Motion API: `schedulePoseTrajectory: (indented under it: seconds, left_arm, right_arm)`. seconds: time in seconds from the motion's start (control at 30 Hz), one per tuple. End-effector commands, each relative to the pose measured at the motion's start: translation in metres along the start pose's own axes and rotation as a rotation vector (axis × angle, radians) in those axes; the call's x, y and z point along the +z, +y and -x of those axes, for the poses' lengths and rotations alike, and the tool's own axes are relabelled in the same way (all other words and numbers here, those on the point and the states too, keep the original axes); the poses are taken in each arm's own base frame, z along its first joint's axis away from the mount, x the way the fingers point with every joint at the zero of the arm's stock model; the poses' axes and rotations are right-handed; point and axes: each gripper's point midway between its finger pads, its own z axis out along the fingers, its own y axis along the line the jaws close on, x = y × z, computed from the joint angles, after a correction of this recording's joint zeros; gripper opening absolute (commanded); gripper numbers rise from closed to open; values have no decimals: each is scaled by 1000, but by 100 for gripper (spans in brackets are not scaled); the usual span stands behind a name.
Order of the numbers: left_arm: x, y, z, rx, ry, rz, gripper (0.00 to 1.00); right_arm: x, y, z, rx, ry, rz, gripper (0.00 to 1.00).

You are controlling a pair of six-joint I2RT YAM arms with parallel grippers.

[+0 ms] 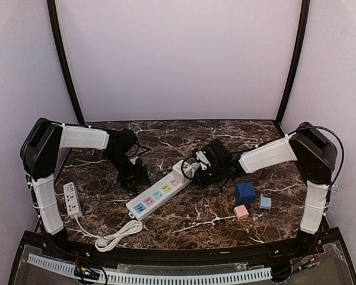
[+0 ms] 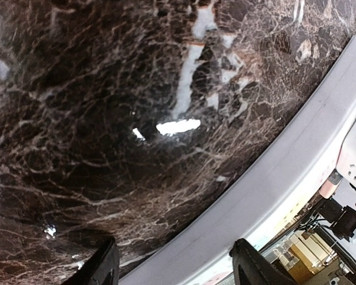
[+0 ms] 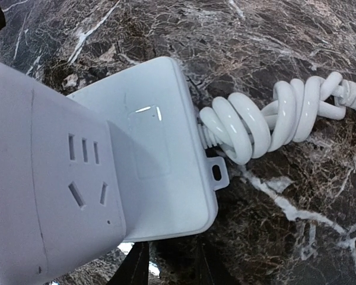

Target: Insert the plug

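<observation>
At the far left of the worktop (image 1: 184, 231) lies a small white socket bar (image 1: 72, 198), its bundled lead (image 1: 114, 235) close to the near edge. The bar is well apart from the action, but the lead lies right by the long strip's near end.

The left tool (image 2: 177, 268) hangs spread just beside the long edge of the long power strip (image 1: 157, 195), with nothing between its fingers. The strip lies diagonally mid-worktop, well clear of every edge.

At the strip's far end, the right wrist view shows the plug (image 3: 53, 178). I take it to be the white block with slots in its face, sitting over the end where the coiled cord (image 3: 267, 119) leaves the strip. Whether its pins are already seated I cannot tell from this angle. The right tool (image 3: 172, 267) has its fingers drawn close together, and no object shows between the tips.

The plug looks like light, rigid, smooth plastic, likely slippery. Its flat side faces are the sensible hold, pressed square. The strip is light too and would probably skate on the polished stone, so bracing it with the left tool seems wise. The springy cord may tug it askew.

Further right, a blue cube (image 1: 245, 192), a pink cube (image 1: 241, 211) and a pale blue cube (image 1: 265, 202) crowd the right arm's near side. Open stone lies beyond the strip.
</observation>
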Motion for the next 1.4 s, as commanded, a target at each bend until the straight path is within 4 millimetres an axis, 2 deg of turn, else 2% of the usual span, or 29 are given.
schedulePoseTrajectory:
  seconds: [0.0,0.1,0.2,0.33,0.47,0.63,0.7,0.8,0.93,1.03,1.2,1.37]
  left_arm:
    - [7,-1,-15,-32,28,-3,66]
    - [4,-3,-13,-23,8,5,66]
    - [-4,-3,-8,0,-23,36,66]
    - [-17,-6,2,44,-69,80,67]
    - [-35,-14,12,86,-119,107,69]
    - [-55,-15,18,120,-174,158,75]
    - [-62,-16,19,138,-198,166,79]
    - [-76,-19,19,161,-239,175,85]
    - [-91,-15,15,171,-287,197,92]
    - [-98,-12,9,169,-301,209,98]
    - [-105,-4,-1,171,-323,218,99]
    - [-107,2,-15,150,-334,195,99]
  right_arm:
    - [6,-6,-9,-34,63,-4,27]
    - [-7,-3,-4,-47,60,3,28]
    - [-29,2,2,-61,52,9,32]
    - [-63,16,13,-97,32,53,43]
    - [-98,24,14,-116,20,57,58]
    - [-139,19,-6,-59,6,-10,76]
    - [-159,16,-15,-34,-23,-37,81]
    - [-176,17,-39,4,-52,-37,87]
    - [-182,8,-80,73,-46,-47,93]
    - [-181,-3,-103,123,-28,-89,99]
    - [-174,-27,-133,172,27,-240,99]
    - [-164,-41,-159,202,92,-322,95]
